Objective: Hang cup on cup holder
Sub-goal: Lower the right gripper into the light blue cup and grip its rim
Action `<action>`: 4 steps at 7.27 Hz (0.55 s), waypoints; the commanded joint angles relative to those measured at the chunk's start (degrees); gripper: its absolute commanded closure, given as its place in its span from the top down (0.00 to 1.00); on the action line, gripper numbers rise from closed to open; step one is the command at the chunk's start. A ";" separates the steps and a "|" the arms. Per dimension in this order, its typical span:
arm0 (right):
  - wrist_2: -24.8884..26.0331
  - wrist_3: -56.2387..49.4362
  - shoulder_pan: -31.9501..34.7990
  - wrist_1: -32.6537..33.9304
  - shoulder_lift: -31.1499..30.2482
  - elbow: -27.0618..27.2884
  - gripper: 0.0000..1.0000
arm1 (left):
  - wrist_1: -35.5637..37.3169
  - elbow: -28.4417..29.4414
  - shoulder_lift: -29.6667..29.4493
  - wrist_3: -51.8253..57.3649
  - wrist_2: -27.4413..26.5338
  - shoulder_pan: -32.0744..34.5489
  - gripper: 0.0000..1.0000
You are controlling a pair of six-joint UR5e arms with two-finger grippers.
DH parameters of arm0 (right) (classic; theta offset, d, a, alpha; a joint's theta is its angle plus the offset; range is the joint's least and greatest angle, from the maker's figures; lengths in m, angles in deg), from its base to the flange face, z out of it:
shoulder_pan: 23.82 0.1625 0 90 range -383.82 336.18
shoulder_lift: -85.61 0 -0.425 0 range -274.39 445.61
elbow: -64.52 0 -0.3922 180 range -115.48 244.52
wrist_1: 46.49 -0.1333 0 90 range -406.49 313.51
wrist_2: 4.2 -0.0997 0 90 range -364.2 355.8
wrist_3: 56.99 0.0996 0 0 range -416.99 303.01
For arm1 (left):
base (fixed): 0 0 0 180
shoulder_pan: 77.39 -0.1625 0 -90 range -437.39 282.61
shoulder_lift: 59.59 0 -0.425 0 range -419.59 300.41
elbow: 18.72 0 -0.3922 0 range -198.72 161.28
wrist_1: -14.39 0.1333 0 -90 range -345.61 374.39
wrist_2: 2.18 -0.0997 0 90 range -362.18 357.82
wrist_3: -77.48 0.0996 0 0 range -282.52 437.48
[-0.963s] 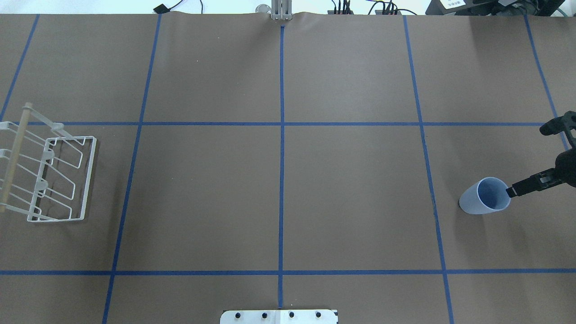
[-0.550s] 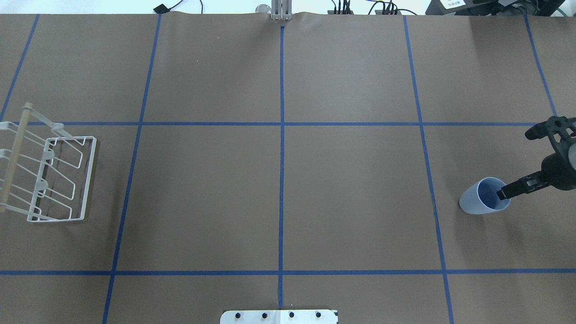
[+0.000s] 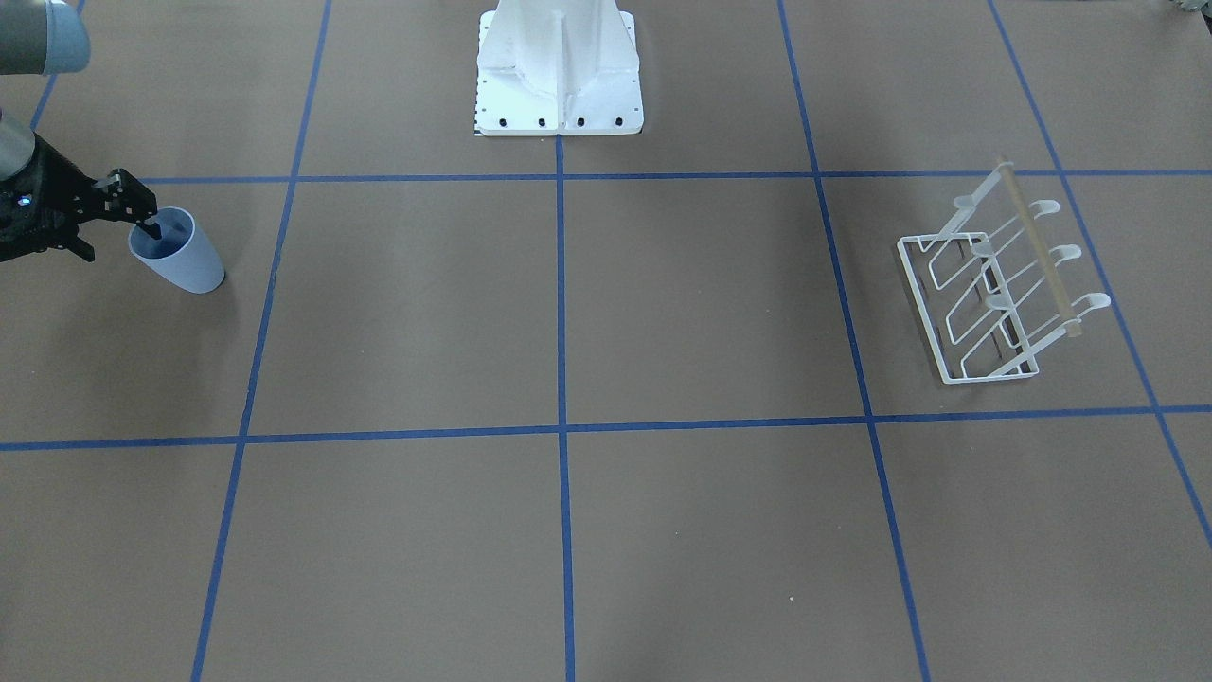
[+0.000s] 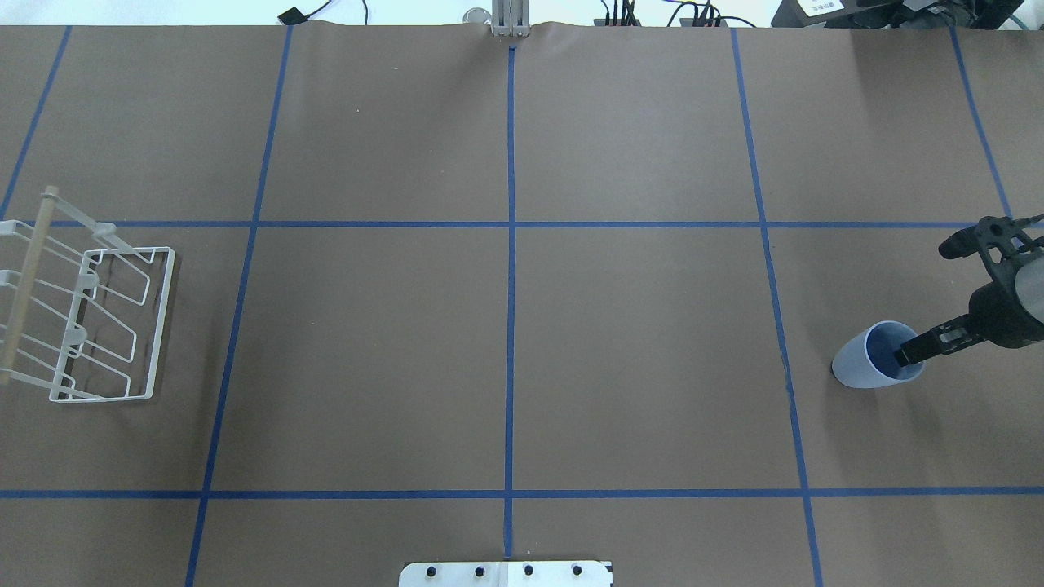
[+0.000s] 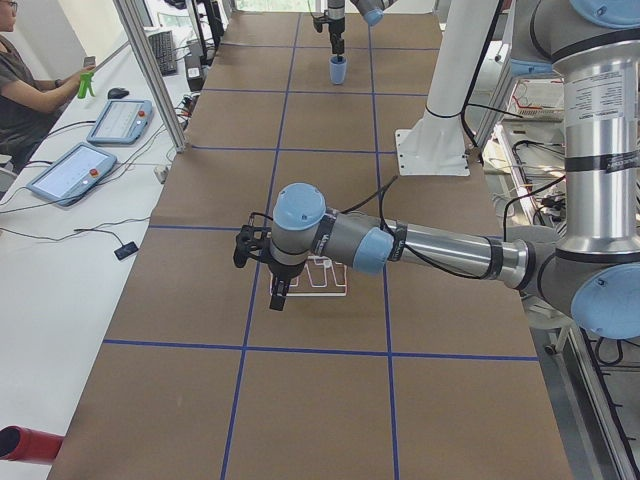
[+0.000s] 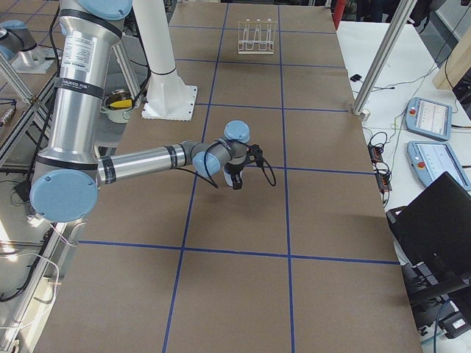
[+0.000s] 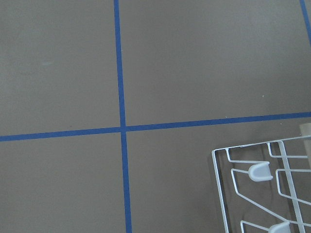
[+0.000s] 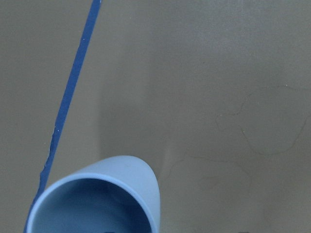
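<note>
The light-blue cup [image 4: 856, 368] stands upright on the table at the right, also in the front view [image 3: 194, 265] and the right wrist view [image 8: 141, 184]. My right gripper [image 4: 908, 356] is open and tilted down over its rim, with one finger inside the cup; it also shows in the front view [image 3: 134, 225]. The white wire cup holder [image 4: 162, 326] with its wooden bar [image 3: 1039, 248] stands at the far left, with no cup on its prongs [image 7: 260, 171]. My left gripper [image 5: 278, 298] hovers just beside the holder; it is open.
The robot's white base plate [image 3: 559, 85] sits at the table's near middle edge. Blue tape lines grid the brown table [image 4: 636, 350]. An operator [image 5: 20, 95] and tablets are at a side table. A metal post [image 4: 510, 20] stands at the far edge.
My right gripper has moved left and down, so its finger reaches farther into the cup. The cup and the cup holder have not moved.
</note>
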State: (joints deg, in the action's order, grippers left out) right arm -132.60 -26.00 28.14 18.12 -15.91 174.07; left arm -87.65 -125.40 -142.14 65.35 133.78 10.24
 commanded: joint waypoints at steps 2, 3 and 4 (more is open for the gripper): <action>-0.09 0.47 -0.02 -0.36 0.27 0.14 0.00 | 0.00 0.07 0.01 0.00 0.00 0.00 0.98; -0.09 2.91 -0.02 -2.36 0.27 0.06 0.00 | 0.00 0.07 0.01 0.00 0.00 0.00 0.98; -0.79 5.11 0.33 -4.73 0.18 0.84 0.00 | 0.00 0.07 0.01 0.00 0.00 0.00 0.98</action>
State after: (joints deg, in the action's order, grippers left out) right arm -132.84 -23.51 28.19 15.95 -15.65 174.30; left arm -87.65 -125.34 -142.14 65.35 133.78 10.24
